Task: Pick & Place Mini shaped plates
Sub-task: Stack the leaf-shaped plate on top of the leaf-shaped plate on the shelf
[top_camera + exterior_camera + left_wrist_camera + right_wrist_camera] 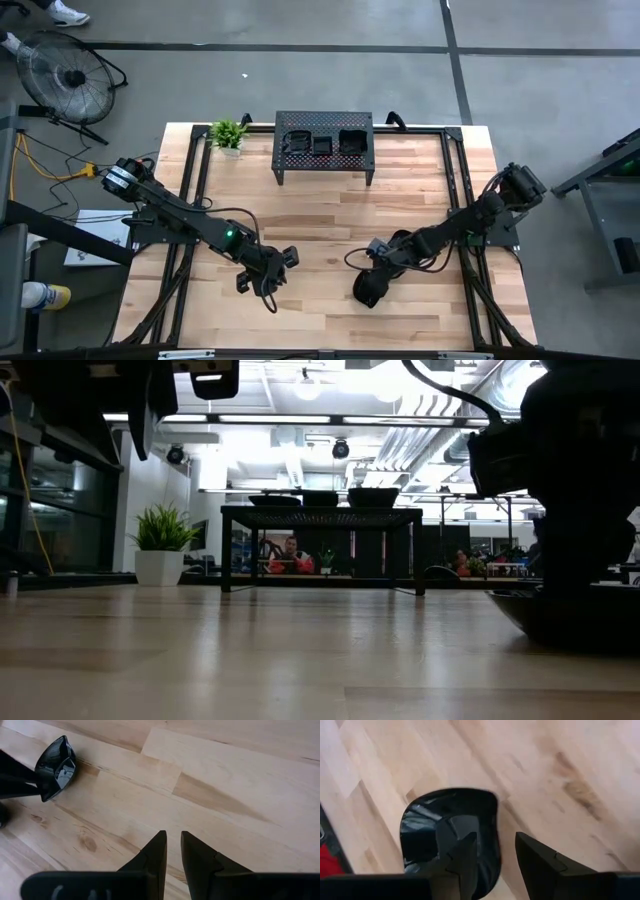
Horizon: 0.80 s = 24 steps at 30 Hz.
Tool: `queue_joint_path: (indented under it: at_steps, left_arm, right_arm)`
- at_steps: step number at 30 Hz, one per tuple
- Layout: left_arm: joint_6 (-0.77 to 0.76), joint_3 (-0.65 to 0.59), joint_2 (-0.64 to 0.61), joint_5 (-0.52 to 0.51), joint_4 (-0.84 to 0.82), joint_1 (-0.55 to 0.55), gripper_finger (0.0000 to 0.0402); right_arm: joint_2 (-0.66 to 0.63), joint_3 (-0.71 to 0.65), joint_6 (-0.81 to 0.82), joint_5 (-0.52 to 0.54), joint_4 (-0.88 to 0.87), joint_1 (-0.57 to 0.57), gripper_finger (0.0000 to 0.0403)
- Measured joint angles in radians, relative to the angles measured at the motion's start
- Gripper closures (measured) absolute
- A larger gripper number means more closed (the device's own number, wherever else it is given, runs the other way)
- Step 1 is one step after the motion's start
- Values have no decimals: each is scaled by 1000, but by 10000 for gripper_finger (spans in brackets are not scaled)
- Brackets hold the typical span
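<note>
One mini shaped plate [366,291], glossy black and roundish with a pointed end, sits at my right gripper [373,279], right of centre toward the table's near edge. It fills part of the right wrist view [445,827], and the left wrist view shows it tilted [56,766]. My right gripper [496,851] is part open over it. My left gripper [270,275] hovers left of centre, slightly open and empty [173,839], over bare wood. Three more plates [322,144] rest on top of the black perforated stand [323,160] at the far edge. My right gripper straddles the plate's rim [496,840], with one finger [465,857] inside the hollow and the other [535,862] outside. The fingers come slanting down from the table's right. The plate sits tilted; whether its low edge touches the table I cannot tell.
A small potted plant [229,134] stands at the far left corner beside the stand. The stand on its legs [320,520] carries plates [320,497]. Bare wooden table [320,220] lies between the stand and both grippers. A fan [70,80] stands on the floor beyond the table.
</note>
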Motion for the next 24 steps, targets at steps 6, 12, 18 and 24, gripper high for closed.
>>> queue_joint_path:
  at_steps: [6,12,18,24]
  left_arm:
    - [0,0,0,0,0,0,348]
    - [0,0,0,0,0,0,348]
    - [0,0,0,0,0,0,348]
    - [0,0,0,0,0,0,348]
  right_arm:
    - [31,0,-15,-1,14,0,274]
    - [27,0,-36,9,31,-3,275]
    - [27,0,-44,15,27,-10,278]
    - [27,0,-55,16,27,-25,318]
